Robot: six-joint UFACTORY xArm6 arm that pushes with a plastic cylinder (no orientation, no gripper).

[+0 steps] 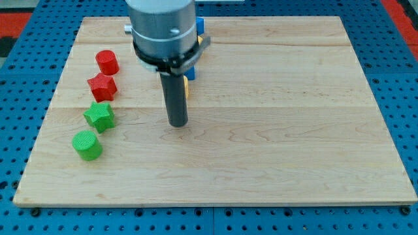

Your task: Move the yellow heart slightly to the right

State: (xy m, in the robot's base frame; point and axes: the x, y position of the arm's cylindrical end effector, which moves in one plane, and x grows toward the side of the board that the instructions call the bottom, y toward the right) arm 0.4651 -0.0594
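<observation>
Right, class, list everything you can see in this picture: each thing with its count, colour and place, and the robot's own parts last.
Red cylinder: one, red, view's left, topmost of the column.
Red star: one, red, just below the cylinder.
Green star: one, green, below the red star.
Green cylinder: one, green, bottom of the column.
Yellow blocks: two, yellow, mostly hidden behind the rod and the arm; shapes cannot be made out.
Blue blocks: two, blue, one at view's top and one lower beside the rod, largely hidden behind the arm.
Wooden board: one, pale wood, on a blue pegboard.
My tip: one, dark rod end, just below the nearer yellow block, right of the green star.
</observation>
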